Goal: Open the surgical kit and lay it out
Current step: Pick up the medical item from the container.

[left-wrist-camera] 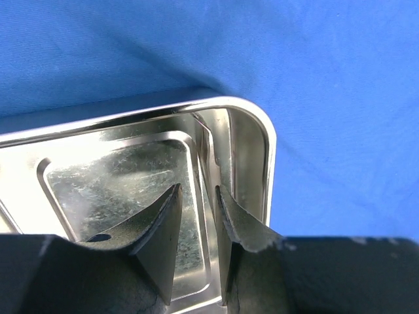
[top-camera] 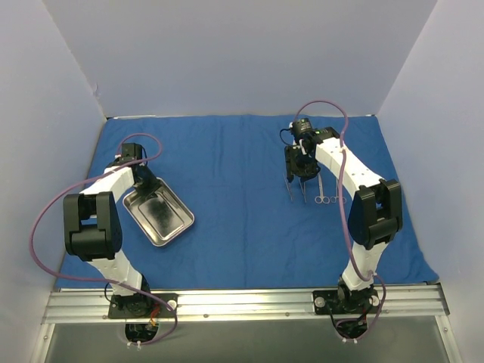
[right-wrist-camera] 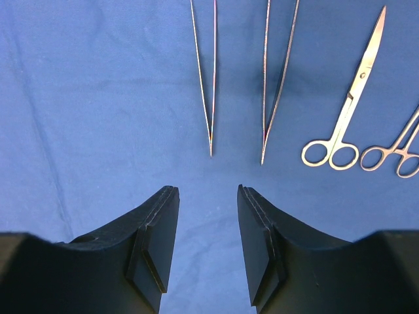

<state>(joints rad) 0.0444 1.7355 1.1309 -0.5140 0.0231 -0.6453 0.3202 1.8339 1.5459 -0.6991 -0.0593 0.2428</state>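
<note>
A shiny steel tray lies on the blue cloth at the left. My left gripper is over its far-left corner. In the left wrist view that gripper has its fingers a little apart, with the tray floor showing between them and the tray rim beyond. Two tweezers, scissors and a ring-handled clamp lie side by side on the cloth at the right. My right gripper hangs open just short of the tweezers' joined ends, holding nothing.
In the top view the instruments form a row beside the right arm. White walls close the table on three sides. A metal rail runs along the near edge.
</note>
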